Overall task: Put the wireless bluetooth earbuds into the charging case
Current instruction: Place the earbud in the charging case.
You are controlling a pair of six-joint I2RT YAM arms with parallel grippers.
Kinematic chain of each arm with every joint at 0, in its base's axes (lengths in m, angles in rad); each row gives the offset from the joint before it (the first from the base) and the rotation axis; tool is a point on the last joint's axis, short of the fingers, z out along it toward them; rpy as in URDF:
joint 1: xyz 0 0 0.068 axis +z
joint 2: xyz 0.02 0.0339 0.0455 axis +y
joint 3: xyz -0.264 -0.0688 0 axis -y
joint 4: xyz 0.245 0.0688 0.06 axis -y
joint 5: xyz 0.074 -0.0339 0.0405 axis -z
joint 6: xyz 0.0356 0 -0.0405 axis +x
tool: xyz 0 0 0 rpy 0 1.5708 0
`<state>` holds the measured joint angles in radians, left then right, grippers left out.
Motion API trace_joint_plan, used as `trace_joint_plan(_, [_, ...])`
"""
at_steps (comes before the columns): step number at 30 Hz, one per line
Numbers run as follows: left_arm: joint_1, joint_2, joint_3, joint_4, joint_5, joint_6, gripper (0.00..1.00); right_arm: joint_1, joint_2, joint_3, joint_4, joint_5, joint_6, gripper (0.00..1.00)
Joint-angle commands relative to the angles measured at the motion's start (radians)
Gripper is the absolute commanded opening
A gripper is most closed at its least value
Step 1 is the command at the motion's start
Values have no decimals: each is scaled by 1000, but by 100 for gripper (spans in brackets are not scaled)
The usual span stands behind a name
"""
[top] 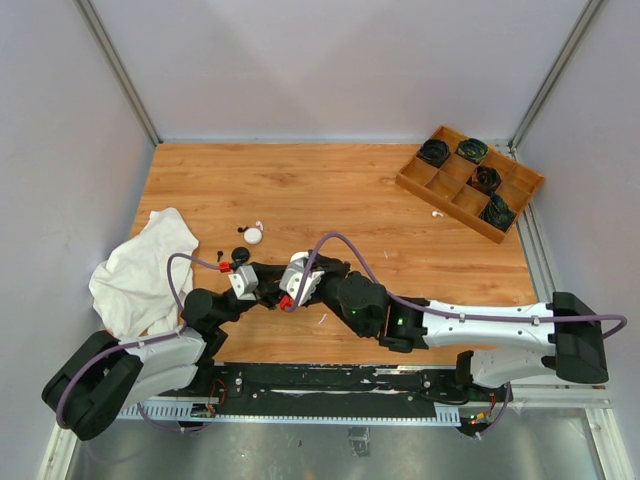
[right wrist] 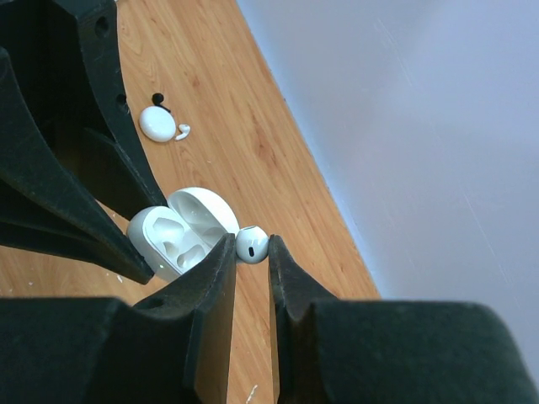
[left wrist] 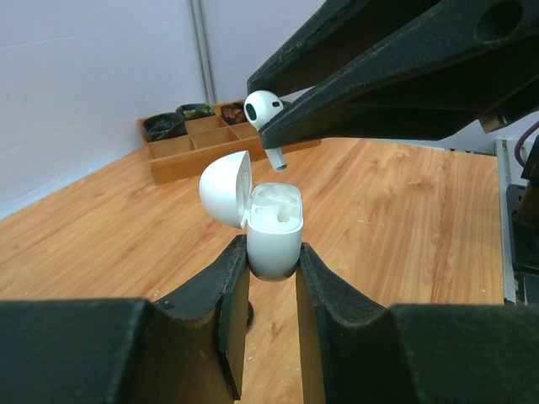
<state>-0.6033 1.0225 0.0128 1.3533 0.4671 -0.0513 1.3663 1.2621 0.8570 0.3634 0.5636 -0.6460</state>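
**Top, left-wrist and right-wrist views.** The left gripper point(left wrist: 271, 257) pinches the open white case point(left wrist: 274, 240) by its lower body, with a finger on either side. The lid point(left wrist: 226, 189) is swung back to the left. Both wells of the case are empty.

The right gripper point(right wrist: 251, 246) is pressed together on a white earbud point(left wrist: 263, 108). It holds the earbud just above the case mouth, stem pointing down, apart from the case.

Both grippers meet over the near middle of the table point(top: 350, 200). Farther back lie a closed white puck point(top: 253, 236), a loose earbud point(right wrist: 182, 131) touching it, and small black pieces point(right wrist: 157, 99).

A cloth point(top: 140, 270) lies at the left. The tray point(top: 420, 190) at far right holds bundles of black cable point(top: 434, 152), with another earbud point(top: 437, 214) just beside its near wall.
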Motion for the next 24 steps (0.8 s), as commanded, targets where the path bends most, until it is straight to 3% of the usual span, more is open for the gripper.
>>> trace_joint_plan(1, [2, 4, -11, 57, -12, -8, 0, 22, 17, -17, 107, 44, -35, 19])
trace_joint_plan(24, [2, 4, -13, 73, -54, -62, 0, 66, 47, -36, 116, 60, -23, 21])
